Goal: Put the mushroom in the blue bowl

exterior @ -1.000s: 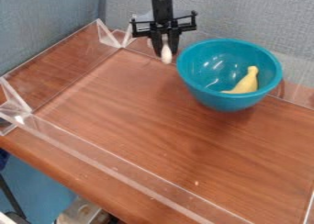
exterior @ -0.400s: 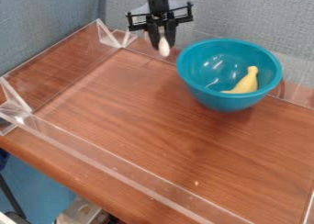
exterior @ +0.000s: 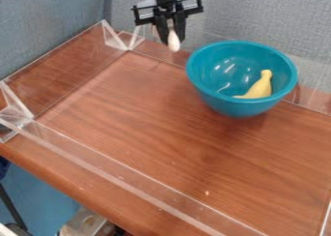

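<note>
Gripper (exterior: 169, 25) points nearly straight down near the back of the table (exterior: 155, 124), fingers clamped on the mushroom (exterior: 173, 40); the mushroom hangs below the fingertips, clear of the wood, left of the blue bowl (exterior: 242, 78) and outside its rim; only a small cream-white lump shows, cap and stem not separable at this size.

Handling, judged: small hollow-looking plastic toy, so very light and stiff; no squash expected under the grip; smooth rounded surface likely slippery, so a pinch on the curved cap could squirt it out; the thick stem looks like the safer place to hold, flat-ish sides between the pads; which part the fingers actually pinch I cannot tell. Not fragile; a short drop into the bowl should do no harm, though it may bounce or roll on the glossy inside.

Bowl is deep, wide compared with the toy, plenty of margin; a yellow banana piece (exterior: 261, 84) already lies inside towards the right; left half is free for the release.
</note>
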`<state>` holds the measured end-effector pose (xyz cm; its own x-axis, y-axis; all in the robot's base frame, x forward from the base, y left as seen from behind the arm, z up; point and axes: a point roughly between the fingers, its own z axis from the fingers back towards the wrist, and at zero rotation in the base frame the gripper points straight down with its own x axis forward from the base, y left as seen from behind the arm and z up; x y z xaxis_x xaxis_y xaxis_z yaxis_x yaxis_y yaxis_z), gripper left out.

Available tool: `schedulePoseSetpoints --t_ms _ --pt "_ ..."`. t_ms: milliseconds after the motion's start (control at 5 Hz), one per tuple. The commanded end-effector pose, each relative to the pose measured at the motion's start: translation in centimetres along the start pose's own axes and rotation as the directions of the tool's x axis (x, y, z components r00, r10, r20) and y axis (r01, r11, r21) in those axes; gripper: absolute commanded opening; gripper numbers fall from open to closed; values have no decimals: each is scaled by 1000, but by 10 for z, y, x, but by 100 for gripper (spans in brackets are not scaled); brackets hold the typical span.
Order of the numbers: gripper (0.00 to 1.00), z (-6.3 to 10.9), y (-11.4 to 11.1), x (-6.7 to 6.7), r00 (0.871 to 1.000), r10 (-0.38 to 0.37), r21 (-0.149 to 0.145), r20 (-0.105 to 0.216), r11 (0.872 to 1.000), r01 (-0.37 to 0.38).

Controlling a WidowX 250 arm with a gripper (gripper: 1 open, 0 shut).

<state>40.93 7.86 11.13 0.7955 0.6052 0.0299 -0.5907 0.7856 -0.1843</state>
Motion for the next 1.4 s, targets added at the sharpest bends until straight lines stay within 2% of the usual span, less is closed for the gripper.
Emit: schedulePoseSetpoints --t_ms 0,200,400,600,800,1000,1200 --pt "0 53 -6 7 996 1 -72 89 997 6" --pt "0 63 -25 -3 997 -16 -107 74 994 23" --pt "0 69 -49 -18 997 -49 -138 57 989 56" --pt "0 63 -74 -38 995 -93 -155 39 983 98" --pt "0 54 -91 -58 991 -131 -158 27 978 134" --pt "0 42 -102 -68 989 -149 -160 18 976 150" --pt "0 34 -106 -72 989 -150 -159 15 976 151"
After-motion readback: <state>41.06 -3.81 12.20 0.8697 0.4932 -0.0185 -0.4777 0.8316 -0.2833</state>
